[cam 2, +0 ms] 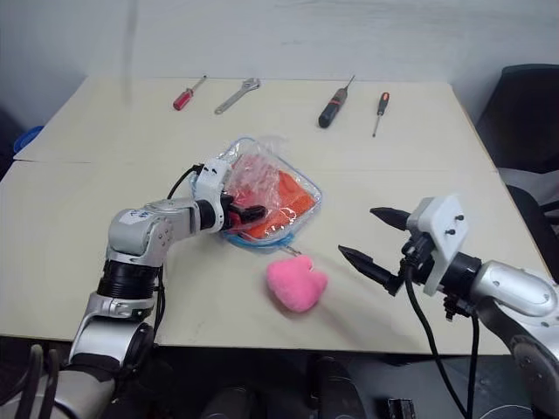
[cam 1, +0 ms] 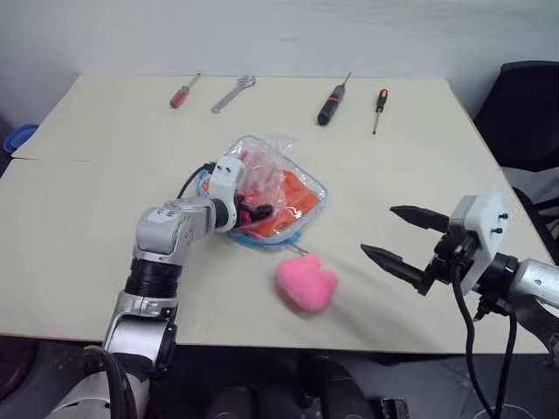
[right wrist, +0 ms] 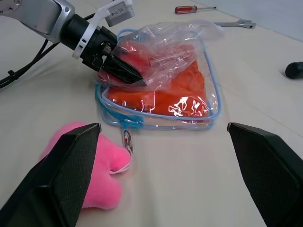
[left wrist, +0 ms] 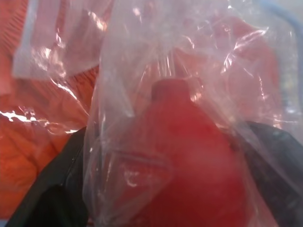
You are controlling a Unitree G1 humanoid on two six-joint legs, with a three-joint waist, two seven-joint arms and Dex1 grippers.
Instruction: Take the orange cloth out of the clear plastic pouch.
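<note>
The orange cloth (right wrist: 161, 97), a soft bright fabric piece, lies inside the clear plastic pouch (right wrist: 208, 75), a flat transparent vinyl sleeve with light blue trim, directly in front of the left gripper (cam 1: 254, 212) and partly under it. That pincer's two black fingers reach in at the pouch's near edge, straddling a thin wrinkly clear bag (right wrist: 165, 40) heaped on top of the cloth. The left wrist view, pressed up close, shows what the head views cannot: a small red lump (left wrist: 189, 165) wrapped in that crinkled film sits between the dark fingers (left wrist: 52, 189), which stand apart on either side of it; whether they actually squeeze it, I cannot tell. The right gripper (cam 1: 402, 236) hangs well off to the side of the pouch, released, its fingers spread wide with nothing between them. Its own camera shows the pouch's blue zipper end and a fuzzy pink heart-shaped plush (right wrist: 102, 175) lying just beside it.
</note>
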